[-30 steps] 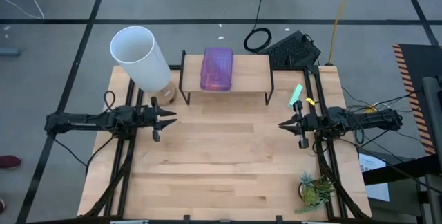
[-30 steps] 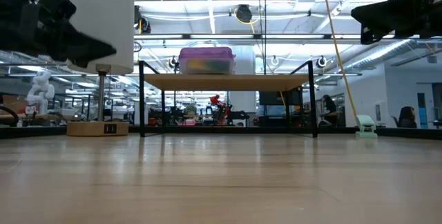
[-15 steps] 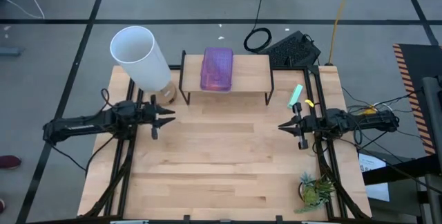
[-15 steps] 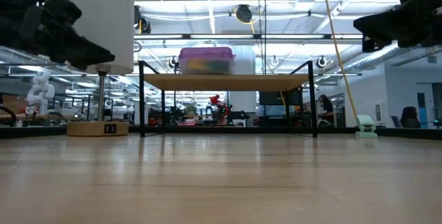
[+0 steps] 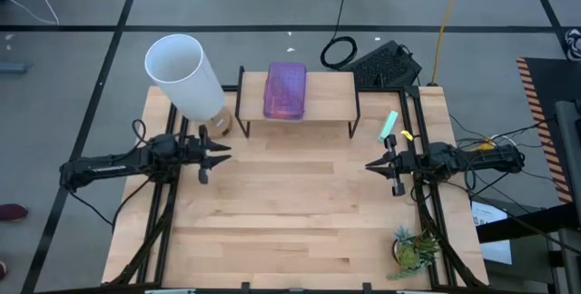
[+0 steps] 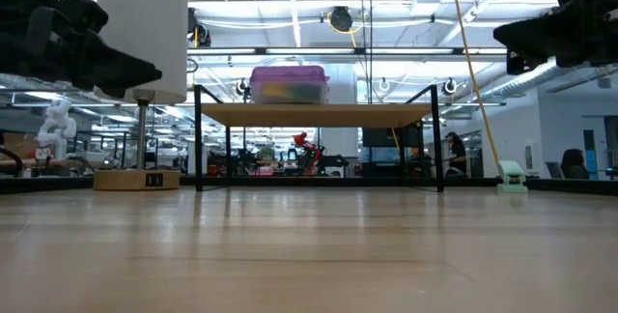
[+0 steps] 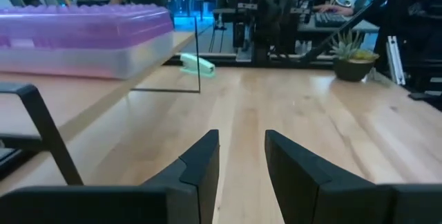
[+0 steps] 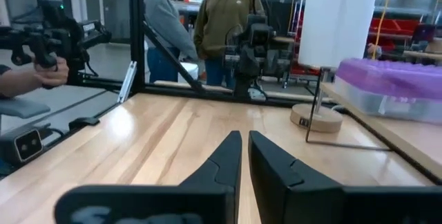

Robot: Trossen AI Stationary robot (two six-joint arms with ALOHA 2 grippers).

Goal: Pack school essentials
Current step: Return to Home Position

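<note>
Pincers hover over bare wooden table (image 5: pixel 290 212), left (image 5: pixel 221 153) parted, right (image 5: pixel 374 164) nearly together.

Through the clear lower half of the case (image 6: pixel 289 85) on the raised shelf (image 6: pixel 319 113), only a yellow-green shape and some darker bits show; the single school essentials inside cannot be told apart. From above, the closed purple lid (image 5: pixel 286 90) shows them only as blurred tints.
</note>
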